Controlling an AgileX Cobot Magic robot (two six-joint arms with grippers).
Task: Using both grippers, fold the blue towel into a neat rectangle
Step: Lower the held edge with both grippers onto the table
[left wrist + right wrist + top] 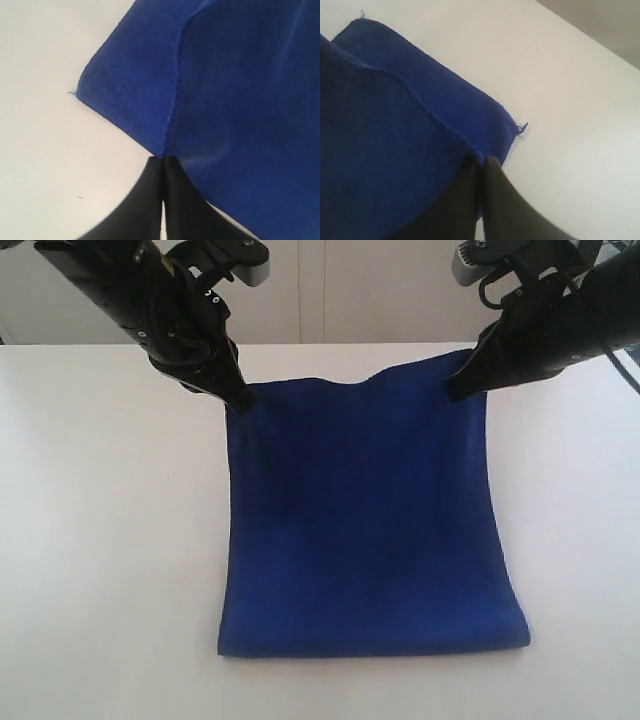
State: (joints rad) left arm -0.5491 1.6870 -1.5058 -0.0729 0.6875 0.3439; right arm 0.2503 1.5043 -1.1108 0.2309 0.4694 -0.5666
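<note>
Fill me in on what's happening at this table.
A blue towel is being folded on a white table. The left gripper and the right gripper are each shut on a far corner of the towel's upper layer. The towel already lies doubled over, and the lower layer's corners peek out beside the pinched ones.

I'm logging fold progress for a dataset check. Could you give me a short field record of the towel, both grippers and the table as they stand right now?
surface: white table
cloth: blue towel, doubled over, fold at the edge nearest the exterior camera
left gripper: fingers shut on the upper layer's far left corner
right gripper: fingers shut on the upper layer's far right corner
layers: lower layer's corners show beyond the held hem in both wrist views
far edge: wavy between the two grips
</note>
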